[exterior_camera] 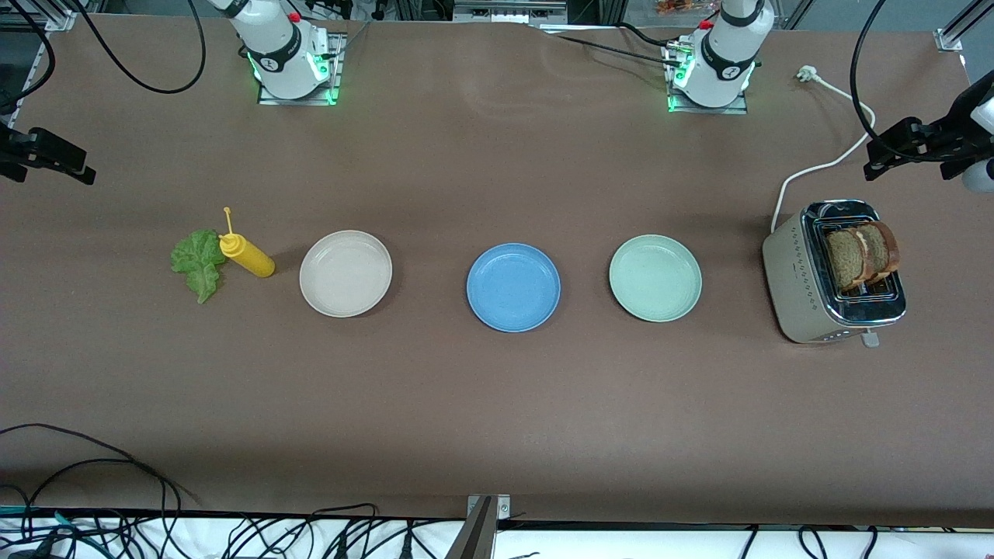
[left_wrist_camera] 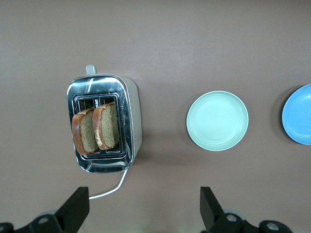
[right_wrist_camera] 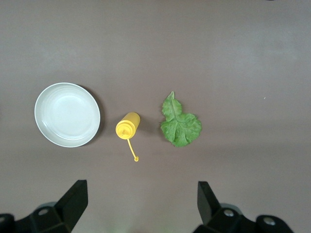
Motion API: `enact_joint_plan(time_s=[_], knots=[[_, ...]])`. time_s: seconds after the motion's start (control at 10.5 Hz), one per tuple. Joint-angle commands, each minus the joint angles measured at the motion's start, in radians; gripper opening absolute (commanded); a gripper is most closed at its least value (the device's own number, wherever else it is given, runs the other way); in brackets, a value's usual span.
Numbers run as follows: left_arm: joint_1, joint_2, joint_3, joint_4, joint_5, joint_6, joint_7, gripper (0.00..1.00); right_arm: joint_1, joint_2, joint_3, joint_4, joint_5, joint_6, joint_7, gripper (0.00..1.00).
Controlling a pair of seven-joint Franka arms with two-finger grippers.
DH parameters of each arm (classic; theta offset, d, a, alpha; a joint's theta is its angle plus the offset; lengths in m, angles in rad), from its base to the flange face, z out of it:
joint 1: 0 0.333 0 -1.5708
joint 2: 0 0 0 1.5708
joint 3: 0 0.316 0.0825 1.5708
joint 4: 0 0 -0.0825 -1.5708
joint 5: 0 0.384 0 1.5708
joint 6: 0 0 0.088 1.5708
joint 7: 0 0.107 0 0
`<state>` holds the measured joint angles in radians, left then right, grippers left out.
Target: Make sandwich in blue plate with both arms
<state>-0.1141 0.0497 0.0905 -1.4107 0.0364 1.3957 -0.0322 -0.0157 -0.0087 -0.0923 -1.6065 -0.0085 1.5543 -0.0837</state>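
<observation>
The blue plate (exterior_camera: 513, 287) sits bare at the table's middle, its edge also showing in the left wrist view (left_wrist_camera: 299, 115). Two brown toast slices (exterior_camera: 860, 255) (left_wrist_camera: 97, 130) stand upright in the toaster's slots. A green lettuce leaf (exterior_camera: 198, 262) (right_wrist_camera: 180, 124) lies flat on the table at the right arm's end. My left gripper (exterior_camera: 881, 155) (left_wrist_camera: 145, 199) hangs open and high above the table beside the toaster. High over the table by the lettuce, my right gripper (exterior_camera: 74, 167) (right_wrist_camera: 141, 191) is open too. Neither holds anything.
A beige plate (exterior_camera: 345, 273) (right_wrist_camera: 67, 114) and a pale green plate (exterior_camera: 655, 278) (left_wrist_camera: 217, 121) flank the blue one. A yellow squeeze bottle (exterior_camera: 247, 255) (right_wrist_camera: 127, 125) stands beside the lettuce. The toaster (exterior_camera: 788, 279) (left_wrist_camera: 133, 116) has a white cord (exterior_camera: 823, 167) running toward the left arm's base.
</observation>
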Motion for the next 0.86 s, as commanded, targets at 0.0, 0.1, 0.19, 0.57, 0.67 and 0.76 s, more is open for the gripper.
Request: enact_joint_plan(time_s=[0.0,0.1,0.19,0.57,0.67,0.76], knots=[[-0.004,0.015,0.002,0.032,-0.021,-0.004,-0.005,1.0,-0.003,0.004,0.0,0.022,-0.01,-0.02,0.002,1.0],[-0.004,0.015,0.002,0.032,-0.023,-0.004,-0.005,1.0,-0.003,0.004,-0.001,0.022,-0.01,-0.02,0.002,1.0],[-0.002,0.015,0.0,0.032,-0.018,-0.004,-0.005,1.0,-0.003,0.004,-0.001,0.022,-0.008,-0.02,0.002,1.0],[0.013,0.015,0.006,0.032,-0.019,-0.004,0.005,1.0,-0.004,0.004,-0.001,0.022,-0.008,-0.013,0.004,1.0],[0.011,0.015,0.005,0.032,-0.019,-0.004,0.003,1.0,-0.003,0.004,-0.001,0.022,-0.008,-0.013,0.004,1.0],[0.011,0.015,0.003,0.032,-0.018,-0.004,0.005,1.0,-0.004,0.004,-0.001,0.022,-0.007,-0.013,0.004,1.0]])
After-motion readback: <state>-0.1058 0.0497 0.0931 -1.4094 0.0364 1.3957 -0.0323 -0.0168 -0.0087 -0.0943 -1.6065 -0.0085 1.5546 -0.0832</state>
